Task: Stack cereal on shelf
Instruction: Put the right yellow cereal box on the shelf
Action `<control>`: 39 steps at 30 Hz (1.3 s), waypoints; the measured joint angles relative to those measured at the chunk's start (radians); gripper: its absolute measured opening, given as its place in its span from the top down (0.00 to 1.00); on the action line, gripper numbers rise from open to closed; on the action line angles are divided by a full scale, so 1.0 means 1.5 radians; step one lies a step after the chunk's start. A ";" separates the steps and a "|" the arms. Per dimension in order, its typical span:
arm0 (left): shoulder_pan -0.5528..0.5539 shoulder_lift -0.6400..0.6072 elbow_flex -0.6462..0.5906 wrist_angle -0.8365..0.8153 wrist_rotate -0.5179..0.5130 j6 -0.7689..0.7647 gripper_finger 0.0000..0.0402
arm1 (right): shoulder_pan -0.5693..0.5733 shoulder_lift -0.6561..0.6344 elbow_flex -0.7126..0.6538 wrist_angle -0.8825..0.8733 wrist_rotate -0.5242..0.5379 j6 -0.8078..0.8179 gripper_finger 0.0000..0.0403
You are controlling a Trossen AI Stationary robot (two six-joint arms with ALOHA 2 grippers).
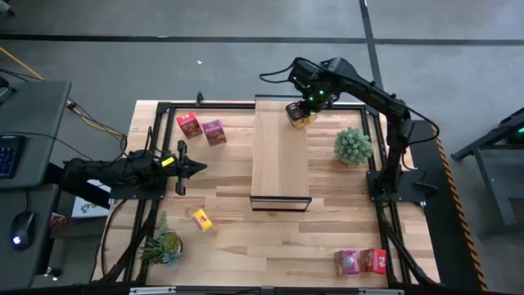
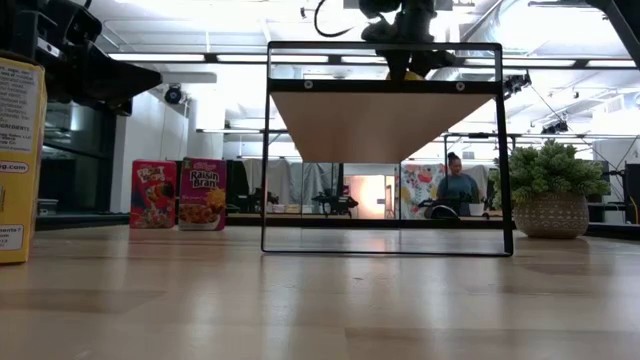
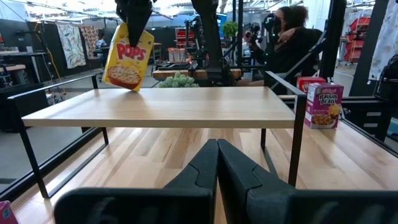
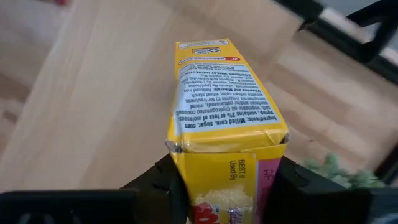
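High view shows my right gripper (image 1: 301,115) clamped on a yellow cereal box (image 1: 300,115) above the shelf's (image 1: 279,156) far corner, my left gripper (image 1: 193,168) closed empty.

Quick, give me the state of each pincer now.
Left pincer: shut, holding nothing, raised beside the shelf.
Right pincer: shut on the yellow cereal box, over the shelf's far end.

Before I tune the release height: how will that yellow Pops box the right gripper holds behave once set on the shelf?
The yellow Pops box is small thin cardboard, so probably light and easily dented in the right gripper. It hangs tilted over the shelf, so it may land on an edge and tip. The plank looks smooth; it could slide.
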 joint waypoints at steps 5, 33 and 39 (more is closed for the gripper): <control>0.000 0.000 0.000 0.000 0.000 0.000 1.00 | -0.001 0.001 0.000 0.000 0.020 -0.003 0.67; 0.000 0.000 0.000 0.000 0.000 0.000 1.00 | -0.001 0.003 -0.001 0.093 0.051 -0.043 0.39; 0.000 0.000 0.000 0.000 0.000 0.000 1.00 | -0.001 0.003 -0.001 0.092 0.021 -0.030 0.39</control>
